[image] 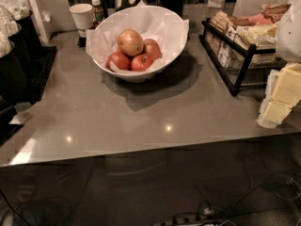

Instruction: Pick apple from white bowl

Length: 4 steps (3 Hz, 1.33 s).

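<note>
The white bowl (164, 55), wide and lined with crumpled white paper, stands at the back middle of the grey counter. The apple (130, 42), large, round and pale yellowish-tan with a light blush, lies on top of three smaller red apples (141, 61) inside the bowl. My gripper (276, 108), cream-coloured below a white arm segment (289, 32), hangs at the right edge of the view, above the counter's right side. It is far to the right of the bowl and holds nothing that I can see.
A small white paper cup (82, 15) and a small bottle (97, 9) stand behind the bowl on the left. A black wire rack (235, 55) of packets stands right of the bowl. Dark containers (19, 55) line the left side. The counter's front edge (141, 152) runs across the middle.
</note>
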Available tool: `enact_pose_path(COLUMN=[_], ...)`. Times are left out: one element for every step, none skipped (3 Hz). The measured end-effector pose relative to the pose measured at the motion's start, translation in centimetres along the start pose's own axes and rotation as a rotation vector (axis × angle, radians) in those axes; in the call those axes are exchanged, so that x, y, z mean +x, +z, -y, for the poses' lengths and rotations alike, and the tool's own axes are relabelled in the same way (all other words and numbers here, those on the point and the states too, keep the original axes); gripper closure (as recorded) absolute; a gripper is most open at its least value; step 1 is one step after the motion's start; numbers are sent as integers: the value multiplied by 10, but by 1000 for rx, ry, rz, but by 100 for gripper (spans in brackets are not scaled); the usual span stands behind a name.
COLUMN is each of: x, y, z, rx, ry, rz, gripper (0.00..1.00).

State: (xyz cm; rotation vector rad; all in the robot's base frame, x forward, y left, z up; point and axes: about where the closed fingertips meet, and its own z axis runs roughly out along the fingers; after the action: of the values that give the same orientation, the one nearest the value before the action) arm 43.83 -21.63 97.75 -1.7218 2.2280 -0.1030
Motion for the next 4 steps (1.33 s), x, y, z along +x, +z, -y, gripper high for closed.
enact_pose_path(x=[0,-19,-66,-135], y=[0,13,31,37], z=[0,14,63,113], rx=[0,31,74,66], ry=[0,-9,-33,-106], rz=[0,76,302,564], gripper=[0,0,0,0])
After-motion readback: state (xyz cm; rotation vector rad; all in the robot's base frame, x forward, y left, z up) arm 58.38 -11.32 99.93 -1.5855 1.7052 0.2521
